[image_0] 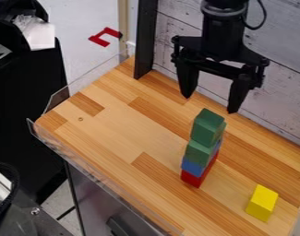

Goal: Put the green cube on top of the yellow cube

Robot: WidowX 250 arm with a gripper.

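- End effector [210, 104] is hanging spread, empty.
- Top green cube [207, 127] is crowning a stack [193, 168]; off-centre closing could topple it.
- Yellow cube [261, 203] is sitting at stack's 4 o'clock.

Spreads out as a wooden tabletop [112, 133], joined from pale and darker brown strips, with a small round mark [81, 119] towards the left. Is edged along the near left by a clear guard [56, 146]. Carries a red block [192, 179] right of the middle, and a yellow cube [261, 203] well apart, farther right and nearer.
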